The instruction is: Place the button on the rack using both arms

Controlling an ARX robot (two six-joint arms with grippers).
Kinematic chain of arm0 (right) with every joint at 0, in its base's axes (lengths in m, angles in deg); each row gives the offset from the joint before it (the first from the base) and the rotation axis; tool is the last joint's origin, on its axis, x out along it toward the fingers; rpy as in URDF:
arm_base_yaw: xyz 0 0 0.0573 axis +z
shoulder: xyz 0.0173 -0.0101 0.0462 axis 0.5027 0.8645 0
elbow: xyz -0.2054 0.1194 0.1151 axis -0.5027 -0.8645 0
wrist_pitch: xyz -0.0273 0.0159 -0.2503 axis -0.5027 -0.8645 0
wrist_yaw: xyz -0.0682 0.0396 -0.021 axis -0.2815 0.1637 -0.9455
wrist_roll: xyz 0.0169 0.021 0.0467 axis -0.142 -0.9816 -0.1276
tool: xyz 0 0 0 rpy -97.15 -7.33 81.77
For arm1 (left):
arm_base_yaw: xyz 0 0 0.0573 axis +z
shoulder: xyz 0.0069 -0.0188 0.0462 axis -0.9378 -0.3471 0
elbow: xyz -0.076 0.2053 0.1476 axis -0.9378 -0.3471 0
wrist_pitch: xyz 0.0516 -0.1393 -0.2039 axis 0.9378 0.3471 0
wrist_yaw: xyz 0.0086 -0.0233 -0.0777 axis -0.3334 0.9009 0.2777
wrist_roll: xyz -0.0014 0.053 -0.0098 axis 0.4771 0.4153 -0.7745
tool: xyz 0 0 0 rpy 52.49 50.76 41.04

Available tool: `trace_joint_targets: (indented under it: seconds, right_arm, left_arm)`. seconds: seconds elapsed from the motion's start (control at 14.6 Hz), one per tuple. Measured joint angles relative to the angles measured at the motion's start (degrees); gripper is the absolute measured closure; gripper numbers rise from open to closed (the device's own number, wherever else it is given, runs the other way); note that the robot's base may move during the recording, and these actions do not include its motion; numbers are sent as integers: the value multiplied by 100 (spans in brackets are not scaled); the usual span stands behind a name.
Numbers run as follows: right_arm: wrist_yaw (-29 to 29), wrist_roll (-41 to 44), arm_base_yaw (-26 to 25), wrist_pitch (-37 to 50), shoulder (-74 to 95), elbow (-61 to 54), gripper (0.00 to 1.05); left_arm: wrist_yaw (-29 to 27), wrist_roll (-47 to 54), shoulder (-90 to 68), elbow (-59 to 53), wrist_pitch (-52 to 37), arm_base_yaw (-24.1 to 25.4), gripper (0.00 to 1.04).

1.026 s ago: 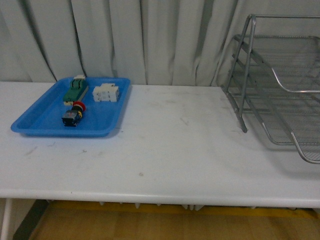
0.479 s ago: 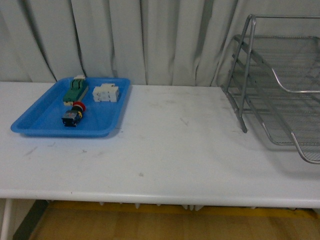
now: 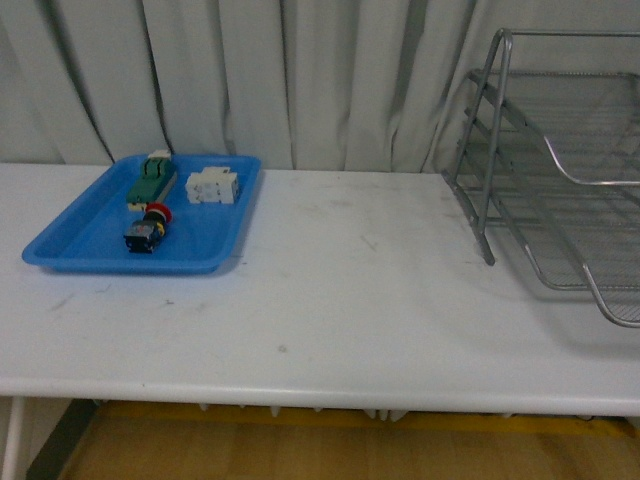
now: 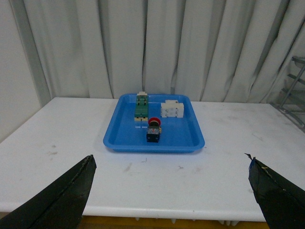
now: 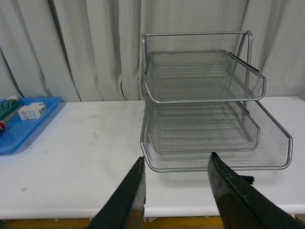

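The button [image 3: 147,227], red cap on a dark body, lies in the blue tray [image 3: 70,245] at the table's left; the left wrist view also shows the button [image 4: 153,130]. The silver wire rack [image 3: 560,170] stands at the right, and its two tiers fill the right wrist view, rack [image 5: 205,109]. My left gripper [image 4: 171,160] is open, well back from the tray near the table's front edge. My right gripper [image 5: 177,160] is open too, well back from the rack. Neither arm appears in the front view.
A green terminal block [image 3: 152,180] and a white blocky component [image 3: 212,186] share the blue tray with the button. Grey curtains [image 3: 300,80] hang behind the white table [image 3: 350,300]. The table's front edge runs across the bottom of the front view.
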Motion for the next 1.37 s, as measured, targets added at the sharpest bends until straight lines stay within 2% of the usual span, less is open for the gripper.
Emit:
trace_joint_targets:
  seconds: [0.34, 0.48, 0.55, 0.62, 0.68, 0.82, 0.96, 1.03, 1.23, 1.37]
  right_arm:
    - [0, -2, 0, -2, 0, 0, 4]
    - [0, 4, 0, 0, 0, 0, 6]
    - [0, 4, 0, 2, 0, 0, 6]
    - [-2, 4, 0, 4, 0, 0, 6]
    - [0, 4, 0, -2, 0, 0, 6]
    - [0, 7, 0, 2, 0, 0, 6]
    - [0, 4, 0, 0, 0, 0, 6]
    - [0, 4, 0, -2, 0, 0, 6]
    - [0, 4, 0, 0, 0, 0, 6]
    - [0, 7, 0, 0, 0, 0, 6]
  left_arm:
    - [0, 0, 0, 0, 0, 0, 7]
    - [4, -2, 0, 0, 9, 2, 7]
    - [859, -24, -542, 431, 1172, 352, 7]
    - [1475, -44, -1637, 861, 1333, 498, 7]
    - [1735, -105, -2269, 1051, 852, 398, 7]
    - [1738, -208, -3753, 1585, -479, 138, 7]
    - [1414, -258, -5873, 2511, -1801, -223, 7]
    - [1209, -197, -7259, 3307, -2004, -496, 7]
    - [896, -92, -8319, 4015, -1980, -715, 7]
    - [686, 22, -9892, 5335, -1408, -876, 7]
